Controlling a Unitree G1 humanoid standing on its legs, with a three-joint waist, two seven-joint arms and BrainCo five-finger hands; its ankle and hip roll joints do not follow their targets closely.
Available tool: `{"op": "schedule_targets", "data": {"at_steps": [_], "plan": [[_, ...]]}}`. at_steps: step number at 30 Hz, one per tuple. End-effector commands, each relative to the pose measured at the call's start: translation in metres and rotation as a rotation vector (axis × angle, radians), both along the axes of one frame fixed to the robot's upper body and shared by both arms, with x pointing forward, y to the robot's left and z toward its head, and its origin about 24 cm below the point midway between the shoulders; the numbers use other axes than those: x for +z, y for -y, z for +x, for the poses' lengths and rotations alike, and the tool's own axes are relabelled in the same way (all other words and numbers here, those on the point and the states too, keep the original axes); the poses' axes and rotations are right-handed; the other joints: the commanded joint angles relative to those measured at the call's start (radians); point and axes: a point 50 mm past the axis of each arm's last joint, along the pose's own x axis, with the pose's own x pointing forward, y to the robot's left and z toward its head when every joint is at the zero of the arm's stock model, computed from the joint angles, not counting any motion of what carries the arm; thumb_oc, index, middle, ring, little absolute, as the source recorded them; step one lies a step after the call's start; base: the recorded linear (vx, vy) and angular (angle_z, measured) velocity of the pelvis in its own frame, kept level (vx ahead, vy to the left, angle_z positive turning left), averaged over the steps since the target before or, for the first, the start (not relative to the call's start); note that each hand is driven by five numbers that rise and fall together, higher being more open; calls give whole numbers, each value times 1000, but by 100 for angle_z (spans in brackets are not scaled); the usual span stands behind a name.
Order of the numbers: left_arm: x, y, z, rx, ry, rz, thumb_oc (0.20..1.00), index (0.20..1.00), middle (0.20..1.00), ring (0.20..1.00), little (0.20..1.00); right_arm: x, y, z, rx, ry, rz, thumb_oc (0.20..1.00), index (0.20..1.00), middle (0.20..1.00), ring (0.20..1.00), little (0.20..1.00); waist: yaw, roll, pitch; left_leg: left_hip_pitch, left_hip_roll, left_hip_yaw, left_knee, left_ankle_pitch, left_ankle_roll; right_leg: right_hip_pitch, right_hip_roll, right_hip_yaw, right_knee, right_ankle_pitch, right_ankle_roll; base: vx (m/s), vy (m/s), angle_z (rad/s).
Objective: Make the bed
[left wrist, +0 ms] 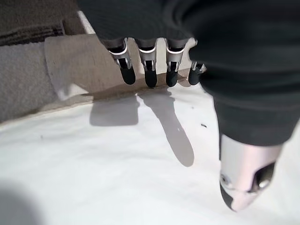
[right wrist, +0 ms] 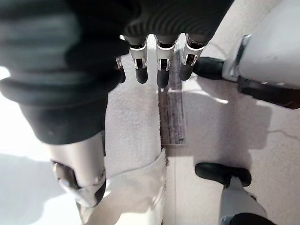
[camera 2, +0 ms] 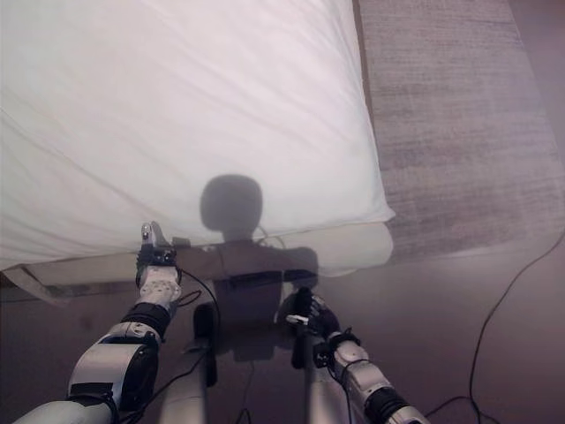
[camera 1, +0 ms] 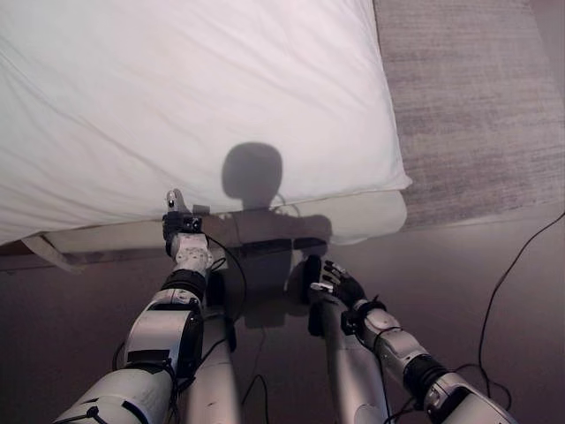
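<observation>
White duvet [camera 1: 194, 97] lies across bed, near edge overhanging. Left hand [camera 1: 179, 226] at that edge, right hand [camera 1: 338, 283] lower — both fingers relaxed, grasping nothing. Next: pinch edge, pull smooth.

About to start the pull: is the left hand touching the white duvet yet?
Apart. In the left wrist view the left hand hangs with straight fingers above the white duvet, its shadow falling clear of the fingertips.
</observation>
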Motion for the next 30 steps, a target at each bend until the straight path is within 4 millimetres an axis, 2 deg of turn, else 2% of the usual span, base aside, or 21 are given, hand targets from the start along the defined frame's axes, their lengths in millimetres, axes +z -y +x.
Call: {"op": "schedule_targets", "data": {"at_steps": [1,8,9,10,15,21,23,30], "plan": [[34,-9,13,-9,90,94,1000,1000,1000,1000,1000,11,-3,-3,48,64,31,1000,1000,1000,1000,1000,-8,1,11,-90,-68,17,-33,64,70,-36,14,-13,27,-36,56,-31,20,0],[73,-9,24,-73,255,174,1000,1000,1000,1000,1000,9,-3,-4,59,55,37,1000,1000,1000,1000,1000,-15,0,10,-119,-65,25,-17,56,71,-66,13,-3,32,-34,60,-6,4,-2],[73,-9,24,-73,256,174,1000,1000,1000,1000,1000,10,-4,-4,59,56,37,1000,1000,1000,1000,1000,-16,0,9,-123,-66,25,-18,62,72,-69,12,-3,30,-29,59,0,0,0],[84,-9,26,-87,312,191,1000,1000,1000,1000,1000,9,-4,-5,67,54,33,1000,1000,1000,1000,1000,-19,2,6,-126,-65,27,-15,55,71,-72,12,0,28,-32,62,0,0,0],[90,-5,27,-138,358,222,1000,1000,1000,1000,1000,6,-1,-7,53,45,35,1000,1000,1000,1000,1000,-19,10,1,-131,-65,30,-9,51,73,-78,11,5,28,-30,63,2,5,-2],[106,-3,31,-128,407,214,1000,1000,1000,1000,1000,5,2,-7,35,40,30,1000,1000,1000,1000,1000,-20,21,-8,-137,-69,30,-8,52,74,-85,10,7,31,-30,66,0,0,0],[110,2,30,-140,440,228,200,200,200,200,200,5,3,-8,32,46,34,1000,1000,1000,1000,1000,-17,25,-9,-138,-70,29,-10,52,75,-85,9,6,31,-32,67,0,0,0],[123,13,32,-131,473,227,200,200,200,200,200,7,4,-7,10,55,39,1000,1000,1000,1000,1000,-12,33,-7,-139,-74,27,-14,61,78,-86,7,4,30,-27,65,0,0,0]]}}
